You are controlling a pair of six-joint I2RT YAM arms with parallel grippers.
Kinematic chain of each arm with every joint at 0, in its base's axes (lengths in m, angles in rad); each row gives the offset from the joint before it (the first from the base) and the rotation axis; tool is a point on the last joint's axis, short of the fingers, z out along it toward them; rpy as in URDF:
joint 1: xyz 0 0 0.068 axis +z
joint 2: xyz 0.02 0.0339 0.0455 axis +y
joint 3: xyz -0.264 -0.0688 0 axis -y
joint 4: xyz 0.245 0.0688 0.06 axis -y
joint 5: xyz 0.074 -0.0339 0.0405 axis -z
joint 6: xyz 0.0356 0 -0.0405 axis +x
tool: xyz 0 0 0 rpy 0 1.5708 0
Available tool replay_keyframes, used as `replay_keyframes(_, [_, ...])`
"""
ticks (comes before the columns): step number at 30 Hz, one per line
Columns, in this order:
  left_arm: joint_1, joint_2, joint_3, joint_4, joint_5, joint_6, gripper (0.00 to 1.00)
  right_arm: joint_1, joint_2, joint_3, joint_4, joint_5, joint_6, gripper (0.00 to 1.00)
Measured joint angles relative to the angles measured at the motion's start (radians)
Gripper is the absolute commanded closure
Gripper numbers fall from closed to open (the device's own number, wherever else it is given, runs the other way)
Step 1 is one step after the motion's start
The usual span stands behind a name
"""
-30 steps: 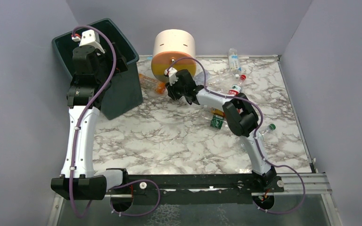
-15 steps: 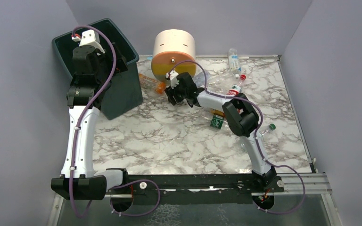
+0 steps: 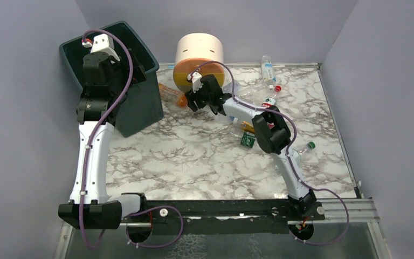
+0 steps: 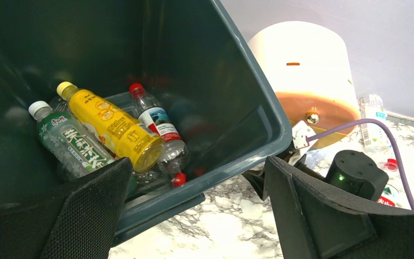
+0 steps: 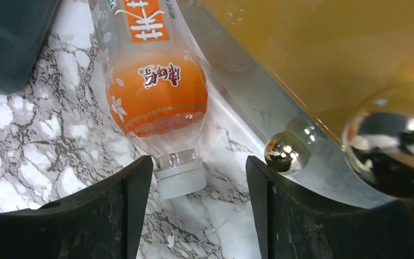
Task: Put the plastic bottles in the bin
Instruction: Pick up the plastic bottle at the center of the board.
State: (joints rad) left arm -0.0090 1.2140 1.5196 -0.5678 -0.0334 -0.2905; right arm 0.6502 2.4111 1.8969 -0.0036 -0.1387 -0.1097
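Note:
The dark green-grey bin (image 3: 140, 102) stands at the back left; its inside (image 4: 232, 91) holds several bottles, among them a yellow one (image 4: 113, 129), a green one (image 4: 70, 145) and a clear one (image 4: 159, 127). My left gripper (image 4: 194, 216) is open and empty above the bin's near rim. An orange bottle (image 3: 173, 96) lies between the bin and the round drawer unit; its white cap (image 5: 180, 181) sits just inside my open right gripper (image 5: 199, 199), close to the left finger. More bottles (image 3: 267, 67) lie at the back right.
The round cream and orange drawer unit (image 3: 198, 54) stands right behind my right gripper; its metal knob (image 5: 283, 154) is by the right finger. A green-capped bottle (image 3: 306, 147) and a green-labelled bottle (image 3: 248, 140) lie near the right arm. Grey walls close the left, back and right.
My right gripper has moved left and back toward the orange bottle beside the drawer unit. The left arm has not moved.

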Motion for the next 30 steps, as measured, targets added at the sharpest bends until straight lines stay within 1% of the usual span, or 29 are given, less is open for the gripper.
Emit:
replay_keyframes(4, [0.000, 0.000, 0.000, 0.000, 0.000, 0.000, 0.01, 0.000, 0.023, 0.024, -0.011, -0.013, 0.003, 0.35])
replay_keyframes(9, [0.000, 0.002, 0.000, 0.001, 0.000, 0.000, 0.01, -0.004, 0.026, 0.029, -0.017, -0.026, 0.004, 0.54])
replay_keyframes(13, [0.000, 0.008, 0.000, 0.002, 0.000, 0.000, 0.01, -0.004, 0.026, 0.029, -0.021, -0.045, 0.006, 0.63])
replay_keyframes(16, [0.000, 0.013, 0.000, 0.002, 0.000, 0.000, 0.01, -0.004, 0.026, 0.029, -0.021, -0.056, 0.007, 0.68])
replay_keyframes(20, [0.000, 0.014, 0.000, 0.002, 0.000, 0.000, 0.01, -0.004, 0.024, 0.022, -0.015, -0.062, 0.006, 0.71])
replay_keyframes(22, [0.000, 0.014, 0.000, 0.002, 0.000, 0.000, 0.01, -0.005, 0.014, -0.008, -0.003, -0.063, 0.006, 0.71])
replay_keyframes(26, [0.000, 0.014, 0.000, 0.002, 0.000, 0.000, 0.01, -0.005, -0.051, -0.138, 0.021, -0.064, 0.011, 0.72])
replay_keyframes(30, [0.000, 0.014, 0.000, 0.002, 0.001, 0.000, 0.01, -0.005, -0.151, -0.286, 0.046, -0.061, 0.021, 0.72])
